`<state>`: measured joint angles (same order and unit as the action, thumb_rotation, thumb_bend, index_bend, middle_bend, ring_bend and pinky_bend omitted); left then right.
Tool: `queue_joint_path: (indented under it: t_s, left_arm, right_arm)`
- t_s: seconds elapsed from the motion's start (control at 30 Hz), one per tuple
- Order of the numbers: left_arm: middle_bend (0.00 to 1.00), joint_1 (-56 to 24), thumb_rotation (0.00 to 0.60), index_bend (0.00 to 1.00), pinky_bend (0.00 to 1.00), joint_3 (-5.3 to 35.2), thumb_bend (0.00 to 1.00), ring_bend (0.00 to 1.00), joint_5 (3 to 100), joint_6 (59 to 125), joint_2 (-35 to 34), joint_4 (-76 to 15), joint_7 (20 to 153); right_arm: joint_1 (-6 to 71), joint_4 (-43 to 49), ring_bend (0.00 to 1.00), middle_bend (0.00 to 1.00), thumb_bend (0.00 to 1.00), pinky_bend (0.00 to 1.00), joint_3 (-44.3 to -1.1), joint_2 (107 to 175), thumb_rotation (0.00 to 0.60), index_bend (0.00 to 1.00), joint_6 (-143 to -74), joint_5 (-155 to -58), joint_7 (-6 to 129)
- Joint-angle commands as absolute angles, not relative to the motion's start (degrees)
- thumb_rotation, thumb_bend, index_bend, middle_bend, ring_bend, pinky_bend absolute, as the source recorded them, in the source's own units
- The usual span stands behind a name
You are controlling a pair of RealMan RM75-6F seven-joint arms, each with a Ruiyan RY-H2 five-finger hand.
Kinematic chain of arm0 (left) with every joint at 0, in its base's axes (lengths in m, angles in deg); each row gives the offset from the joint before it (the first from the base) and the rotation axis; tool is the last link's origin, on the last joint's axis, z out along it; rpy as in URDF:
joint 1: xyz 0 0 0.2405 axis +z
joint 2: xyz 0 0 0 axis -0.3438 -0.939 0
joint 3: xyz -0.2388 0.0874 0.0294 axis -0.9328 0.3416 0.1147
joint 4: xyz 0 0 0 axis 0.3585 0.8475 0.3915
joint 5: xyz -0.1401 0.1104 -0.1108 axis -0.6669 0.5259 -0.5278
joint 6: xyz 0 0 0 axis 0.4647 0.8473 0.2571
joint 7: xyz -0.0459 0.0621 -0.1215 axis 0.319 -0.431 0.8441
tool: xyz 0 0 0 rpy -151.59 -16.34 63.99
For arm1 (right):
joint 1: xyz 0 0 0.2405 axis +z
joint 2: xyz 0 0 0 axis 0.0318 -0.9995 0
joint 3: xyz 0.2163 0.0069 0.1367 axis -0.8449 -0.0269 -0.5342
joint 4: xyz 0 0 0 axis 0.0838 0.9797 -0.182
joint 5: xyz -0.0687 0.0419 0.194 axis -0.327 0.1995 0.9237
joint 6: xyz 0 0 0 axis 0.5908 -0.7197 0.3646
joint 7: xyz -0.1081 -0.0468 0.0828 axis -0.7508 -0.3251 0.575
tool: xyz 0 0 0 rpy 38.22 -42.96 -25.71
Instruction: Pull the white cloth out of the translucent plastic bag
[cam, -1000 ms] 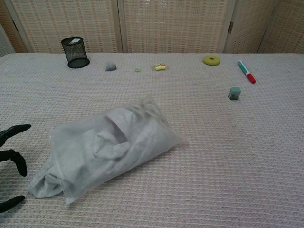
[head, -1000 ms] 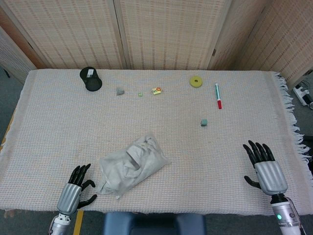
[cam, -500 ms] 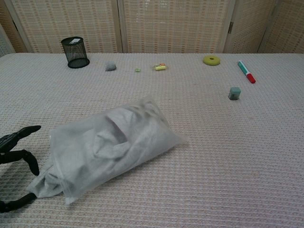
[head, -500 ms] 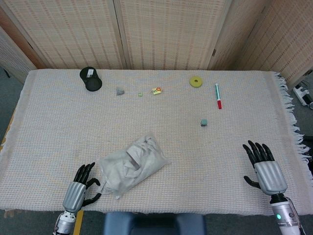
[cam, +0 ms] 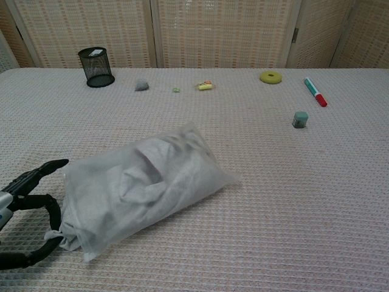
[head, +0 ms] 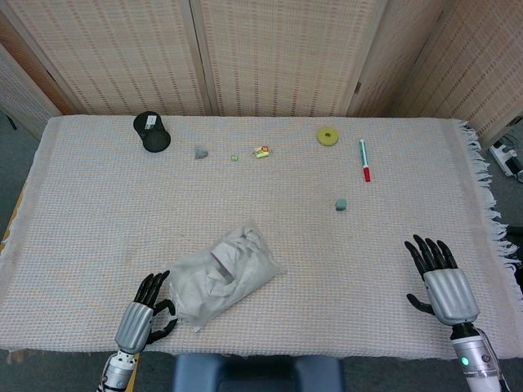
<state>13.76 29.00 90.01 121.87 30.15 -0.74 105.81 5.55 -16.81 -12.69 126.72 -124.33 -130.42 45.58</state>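
The translucent plastic bag lies near the table's front edge with the crumpled white cloth inside it. Some cloth pokes out of the bag's open lower-left end. My left hand is right at that end, its dark fingers spread around the bag's corner and touching it, with the cloth's end pinched between thumb and index finger. Far to the right, my right hand is held open above the table cover with its fingers spread, well apart from the bag. The chest view does not show it.
Along the far edge stand a black mesh cup, a grey lump, small bits, a yellow ring and a red-green marker. A small teal block lies mid-right. The woven cover's fringe hangs at the right.
My left hand has slid right along the front edge until its fingers reach the bag's open corner. The bag's end is pushed in slightly. The right hand has stayed put.
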Motion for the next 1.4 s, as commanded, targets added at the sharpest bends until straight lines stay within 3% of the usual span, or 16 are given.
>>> queue_joint_path:
  t_s: [0.03,0.23,0.4,0.63,0.83,1.4]
  left_arm:
    - [0.1,13.75,0.599,0.71,0.0,29.11,0.48,0.0,90.04,122.22,30.3,-0.42,105.96]
    - [0.12,14.04,0.6,0.77,0.0,29.9,0.52,0.0,90.61,123.74,29.35,-0.88,106.1]
    - [0.12,14.16,0.6,0.77,0.0,31.01,0.51,0.0,91.61,124.97,26.72,-3.4,105.44]
    - [0.13,13.53,0.6,0.77,0.0,31.01,0.51,0.0,91.68,124.23,25.51,-5.83,103.76]
    - [0.13,13.08,0.6,0.77,0.0,29.51,0.51,0.0,90.6,124.57,25.02,-6.3,104.47]
    - [0.13,12.62,0.6,0.77,0.0,29.06,0.49,0.0,90.71,125.57,23.32,-10.72,105.58]
  right_arm:
    - [5.57,-16.78,0.0,0.0,0.13,0.0,-12.7,126.75,0.6,0.0,-124.28,-130.44,45.52]
    - [6.06,-16.09,0.0,0.0,0.13,0.0,-12.16,127.76,0.6,0.0,-123.37,-131.44,44.98]
    - [8.89,-11.76,0.0,0.0,0.16,0.0,-12.08,132.47,0.6,0.01,-121.2,-135.16,50.35]
    - [12.76,-6.25,0.0,0.0,0.26,0.0,-13.73,142.05,0.6,0.3,-119.79,-137.65,53.93]
    - [15.15,-3.49,0.0,0.01,0.29,0.0,-15.44,149.53,0.6,0.44,-116.89,-135.12,52.81]
    - [21.77,14.29,0.0,0.06,0.29,0.0,-16.96,162.15,0.6,0.5,-115.6,-136.22,70.1]
